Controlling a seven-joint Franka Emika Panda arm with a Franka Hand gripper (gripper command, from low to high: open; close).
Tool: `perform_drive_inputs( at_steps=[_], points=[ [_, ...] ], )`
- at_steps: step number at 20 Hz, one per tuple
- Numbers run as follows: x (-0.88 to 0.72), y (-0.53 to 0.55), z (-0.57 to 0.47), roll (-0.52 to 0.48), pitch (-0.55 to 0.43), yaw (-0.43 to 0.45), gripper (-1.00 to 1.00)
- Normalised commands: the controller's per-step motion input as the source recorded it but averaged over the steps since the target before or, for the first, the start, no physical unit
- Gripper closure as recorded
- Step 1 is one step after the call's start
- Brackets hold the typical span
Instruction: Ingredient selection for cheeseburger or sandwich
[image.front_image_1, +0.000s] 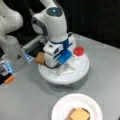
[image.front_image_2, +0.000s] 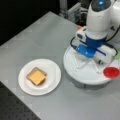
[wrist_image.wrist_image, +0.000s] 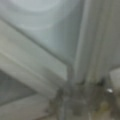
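Note:
My gripper (image.front_image_1: 58, 66) is lowered into the white round divided tray (image.front_image_1: 80, 72), close over its raised dividers (image.front_image_2: 81, 63); the hand hides the fingertips in both front views. A red tomato disc (image.front_image_1: 78, 51) lies on the tray's rim side (image.front_image_2: 111, 72). Just above the tray's left edge, right beside the hand, the other arm's black gripper holds a tan-brown toast square (image.front_image_1: 40, 58). On the white paper plate (image.front_image_2: 51, 80) lies the sandwich (image.front_image_2: 36, 75): a brown toast square with a yellow cheese square on top, also at a front view's bottom (image.front_image_1: 78, 115). The wrist view shows only blurred white dividers (wrist_image.wrist_image: 37, 65).
The arm's grey base (image.front_image_1: 12, 50) stands at a front view's left, with a small orange piece (image.front_image_1: 9, 79) near it. The grey table (image.front_image_2: 37, 37) spreads around plate and tray. A pale green patch (image.front_image_2: 118, 53) shows at the right edge.

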Motion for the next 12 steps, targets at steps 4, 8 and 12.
perform_drive_inputs(
  at_steps=[4,8,12],
  points=[
    [-0.23,-0.11,-0.16,-0.033,-0.114,0.372,-1.00],
    [-0.28,-0.09,-0.18,0.008,-0.103,0.407,-1.00],
    [-0.33,-0.06,-0.19,0.047,-0.088,0.419,-1.00]
  ],
)
